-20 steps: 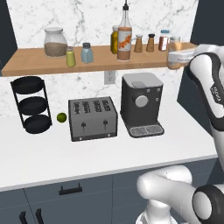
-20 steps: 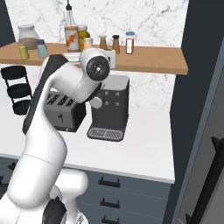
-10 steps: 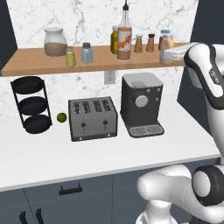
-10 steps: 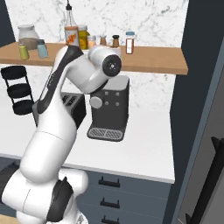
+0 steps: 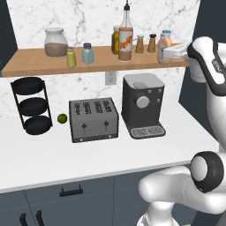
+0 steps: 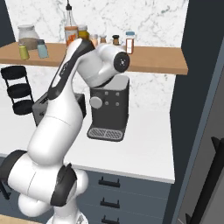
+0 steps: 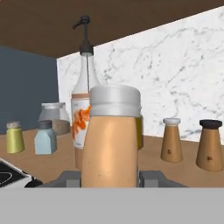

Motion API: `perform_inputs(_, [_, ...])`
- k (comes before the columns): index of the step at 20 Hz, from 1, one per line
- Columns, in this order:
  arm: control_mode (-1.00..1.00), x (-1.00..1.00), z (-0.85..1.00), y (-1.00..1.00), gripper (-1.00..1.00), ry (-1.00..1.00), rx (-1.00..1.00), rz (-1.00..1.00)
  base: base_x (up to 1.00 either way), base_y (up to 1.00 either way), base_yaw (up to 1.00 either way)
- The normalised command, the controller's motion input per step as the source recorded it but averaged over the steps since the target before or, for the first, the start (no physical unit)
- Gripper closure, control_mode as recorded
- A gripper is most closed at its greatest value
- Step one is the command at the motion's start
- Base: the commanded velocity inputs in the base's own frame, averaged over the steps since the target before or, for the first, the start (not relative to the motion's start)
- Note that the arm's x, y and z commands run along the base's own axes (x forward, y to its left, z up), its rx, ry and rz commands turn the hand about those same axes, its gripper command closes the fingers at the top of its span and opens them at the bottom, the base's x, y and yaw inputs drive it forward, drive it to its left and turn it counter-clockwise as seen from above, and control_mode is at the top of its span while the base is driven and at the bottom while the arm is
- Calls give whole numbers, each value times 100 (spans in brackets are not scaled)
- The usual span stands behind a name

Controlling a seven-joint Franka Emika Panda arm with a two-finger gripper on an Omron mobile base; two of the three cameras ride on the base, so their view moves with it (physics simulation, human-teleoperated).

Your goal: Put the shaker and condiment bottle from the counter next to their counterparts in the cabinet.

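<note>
The condiment bottle [image 7: 112, 140] stands upright, clamped between the gripper [image 7: 112, 178] jaws; tall bottle [image 7: 85, 94] apparently behind, at eleven o'clock.

The condiment bottle [image 7: 111, 138] hides the tall bottle's [image 7: 83, 118] lower right side, its own base cut off.

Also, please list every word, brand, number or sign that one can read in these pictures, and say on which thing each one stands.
No text can be read anywhere.
Tall bottle: orange marks on its pale label, too blurred to read.
Condiment bottle in the gripper: the side facing the hand camera is plain.
Toaster and coffee machine: knobs, no readable marks.
</note>
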Motion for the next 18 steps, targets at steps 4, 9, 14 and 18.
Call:
perform_inputs(4, [-100,21,0,0,100,-7,2,9,0,0,0])
perform_inputs(9, [-100,13,0,5,100,-2,0,7,0,0,0])
perform_inputs(14, [-100,12,0,25,100,0,0,4,0,0,0])
perform_inputs(18, [-100,21,0,17,100,0,0,3,0,0,0])
